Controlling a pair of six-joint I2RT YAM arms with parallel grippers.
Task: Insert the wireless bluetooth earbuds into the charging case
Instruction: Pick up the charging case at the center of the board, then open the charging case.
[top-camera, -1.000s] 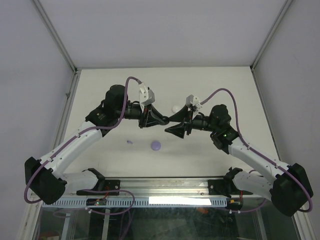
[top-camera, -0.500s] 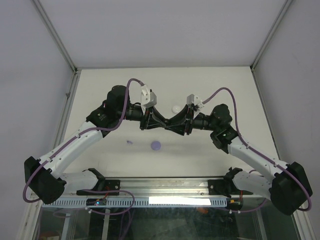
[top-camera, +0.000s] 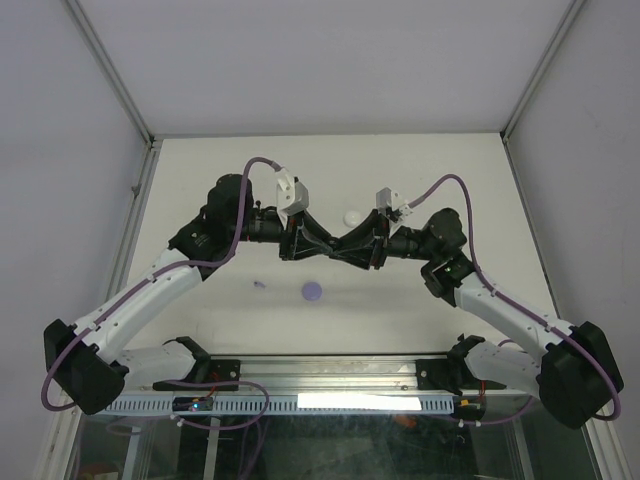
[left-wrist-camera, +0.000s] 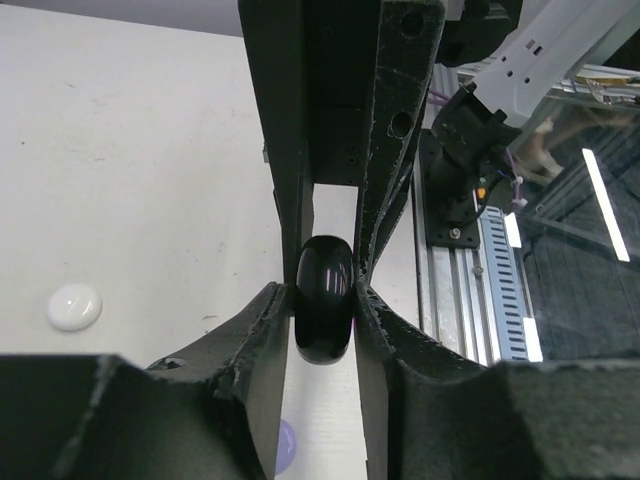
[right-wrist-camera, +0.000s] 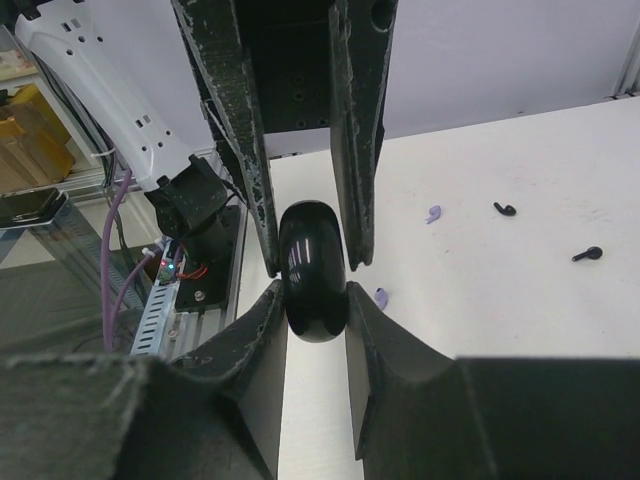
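My left gripper (top-camera: 333, 249) and right gripper (top-camera: 350, 250) meet tip to tip above the table's middle. The right is shut on, and the left is opening to let go of, the same glossy black round charging case (left-wrist-camera: 323, 310), held on edge and closed. It also shows in the right wrist view (right-wrist-camera: 312, 262), between my right gripper (right-wrist-camera: 315, 292) fingers, with the left fingers (right-wrist-camera: 250, 150) just beyond. Two lavender earbuds (right-wrist-camera: 432, 213) (right-wrist-camera: 381, 296) and two black earbuds (right-wrist-camera: 505, 209) (right-wrist-camera: 587, 254) lie loose on the table. One lavender earbud (top-camera: 259, 285) shows in the top view. No white earbud is visible.
A lavender round case (top-camera: 312, 291) lies on the table below the grippers, also in the left wrist view (left-wrist-camera: 283, 445). A white round case (top-camera: 351, 217) lies just behind them, also in the left wrist view (left-wrist-camera: 74, 306). The metal rail (top-camera: 330, 372) runs along the near edge.
The right gripper, open wide a second ago, has closed on the black case. The left gripper edged slightly right.
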